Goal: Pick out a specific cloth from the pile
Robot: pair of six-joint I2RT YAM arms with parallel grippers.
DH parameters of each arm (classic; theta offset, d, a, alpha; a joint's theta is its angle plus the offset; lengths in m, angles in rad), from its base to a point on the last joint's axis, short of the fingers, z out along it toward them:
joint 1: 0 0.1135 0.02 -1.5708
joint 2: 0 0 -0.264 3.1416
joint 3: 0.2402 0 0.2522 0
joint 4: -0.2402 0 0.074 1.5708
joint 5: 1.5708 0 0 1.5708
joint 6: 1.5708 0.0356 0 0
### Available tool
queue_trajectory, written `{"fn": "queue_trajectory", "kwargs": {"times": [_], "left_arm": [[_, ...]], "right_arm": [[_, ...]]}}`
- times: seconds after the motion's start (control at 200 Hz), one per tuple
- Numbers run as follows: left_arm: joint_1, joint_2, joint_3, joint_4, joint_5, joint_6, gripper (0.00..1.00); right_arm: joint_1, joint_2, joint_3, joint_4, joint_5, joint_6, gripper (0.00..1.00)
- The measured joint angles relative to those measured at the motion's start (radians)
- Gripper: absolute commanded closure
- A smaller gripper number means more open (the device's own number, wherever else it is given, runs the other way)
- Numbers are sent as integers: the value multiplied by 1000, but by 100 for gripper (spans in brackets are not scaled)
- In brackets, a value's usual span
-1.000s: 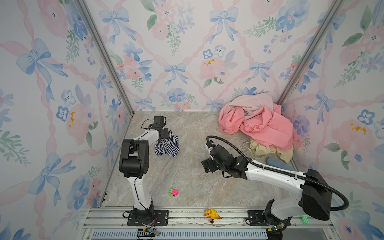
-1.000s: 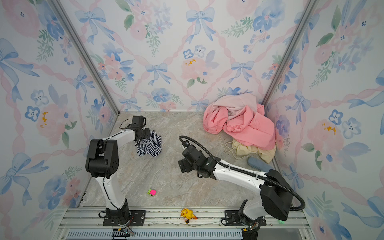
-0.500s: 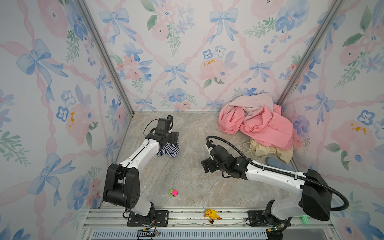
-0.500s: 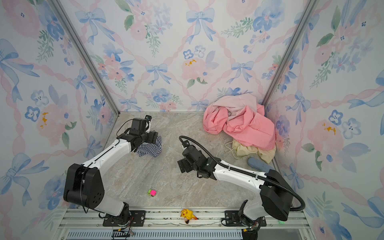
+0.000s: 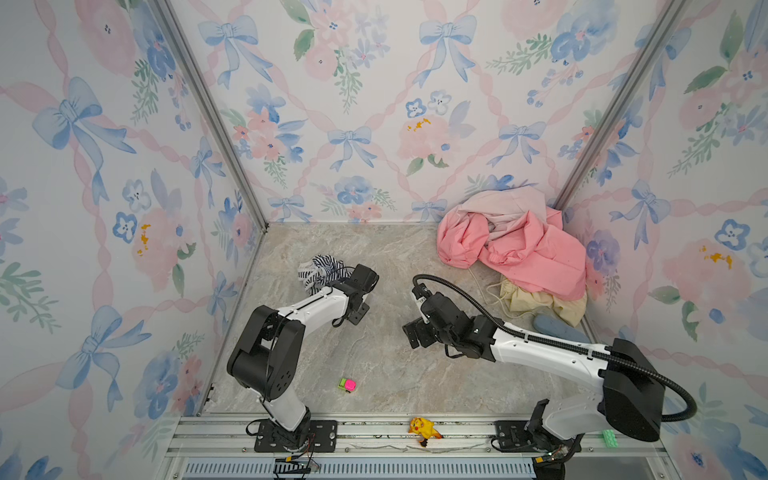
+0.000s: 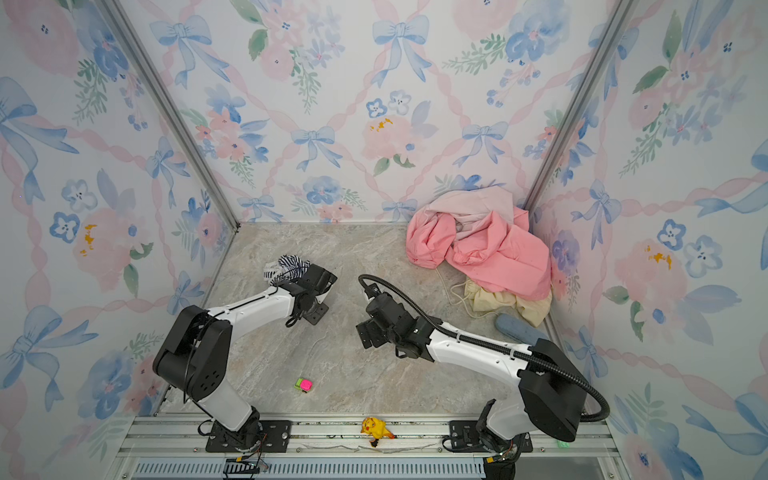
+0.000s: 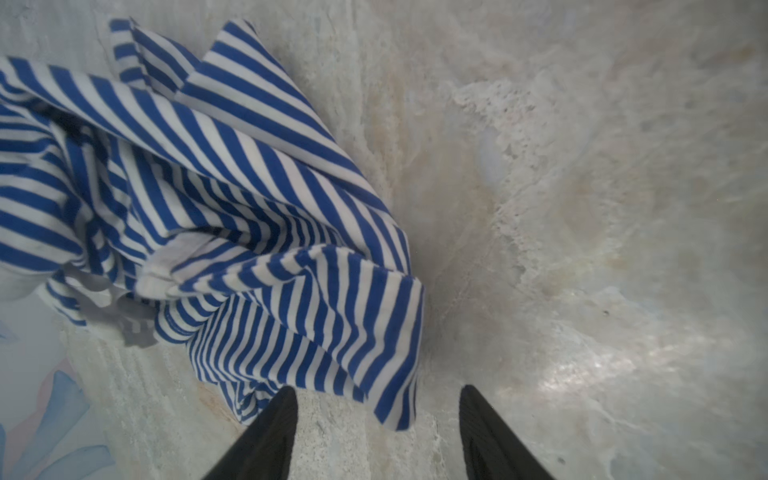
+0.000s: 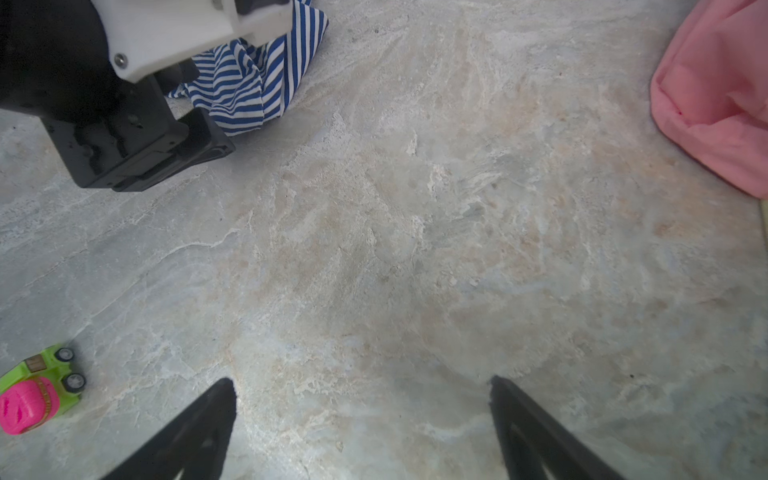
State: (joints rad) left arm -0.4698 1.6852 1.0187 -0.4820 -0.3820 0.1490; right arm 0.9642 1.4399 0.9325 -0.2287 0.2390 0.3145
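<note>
Floral bow-patterned walls (image 5: 374,104), beige marbled floor (image 5: 374,353), aluminium corner posts (image 5: 210,112)

The cloth (image 5: 322,269) lies on the floor (image 5: 374,249) at rear left, well apart from the pile (image 5: 523,249) in the rear right corner. A toy car (image 5: 347,384) sits near the front.

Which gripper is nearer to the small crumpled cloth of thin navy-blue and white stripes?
Left. The left gripper, open, is right at the striped cloth, whose corner shows between its fingertips. The right gripper, also open, hangs over bare floor, clearly apart from it.
</note>
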Motion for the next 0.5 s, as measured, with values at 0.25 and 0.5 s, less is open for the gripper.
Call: {"fn": "queue_trajectory", "kwargs": {"times": [0.25,0.5], "left_arm": [[-4,82,25,-7,-34,-4,48],[-3,83,42,-7,-29,-35,81]], "right_arm": [[0,-49,-4,34,-19,-1,3],[0,-103,-13,53,-12,-4,3]]}}
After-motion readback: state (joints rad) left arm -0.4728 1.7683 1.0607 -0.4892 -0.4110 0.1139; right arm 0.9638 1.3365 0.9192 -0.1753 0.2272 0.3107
